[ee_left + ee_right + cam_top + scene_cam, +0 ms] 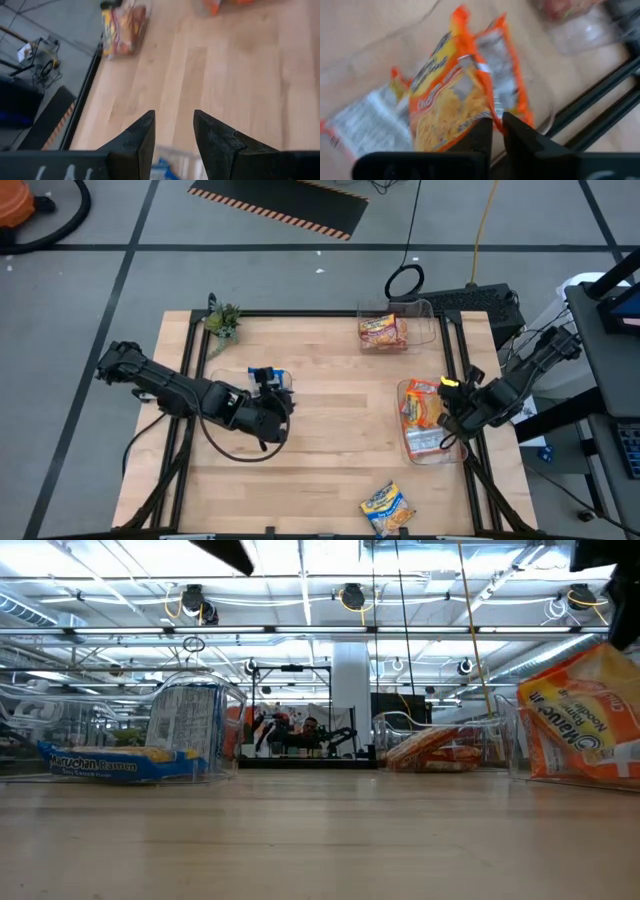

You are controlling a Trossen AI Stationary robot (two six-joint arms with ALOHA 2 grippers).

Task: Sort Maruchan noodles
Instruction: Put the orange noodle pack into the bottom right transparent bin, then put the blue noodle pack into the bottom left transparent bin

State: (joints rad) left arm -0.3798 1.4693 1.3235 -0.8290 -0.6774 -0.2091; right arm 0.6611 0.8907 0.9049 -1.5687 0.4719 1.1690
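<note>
My right gripper [497, 117] is over the clear bin [457, 452] at the table's right edge and is shut on an orange Maruchan packet [451, 105]. Other orange packets [420, 420] lie in that bin. My left gripper [173, 114] is open and hovers at the table's left-centre, well above a clear bin [287, 380] that holds a blue-and-yellow packet [105, 762] lying flat. A far bin [425, 315] holds red-yellow packets [383, 331]. One yellow packet [387, 508] lies flat on the table near the near edge. My right gripper pinches the orange packet between its two fingers at one edge [487, 111], near a corner. It comes slanting down from the table's right side. The packet stands tilted up [580, 725] inside the bin. Whether its lower edge rests on the bin floor, I cannot tell.
A small potted plant [222, 320] stands at the far left corner of the table. Bare wood [340, 430] lies between the two arms. Dark frame rails run along the table's left and right edges.
</note>
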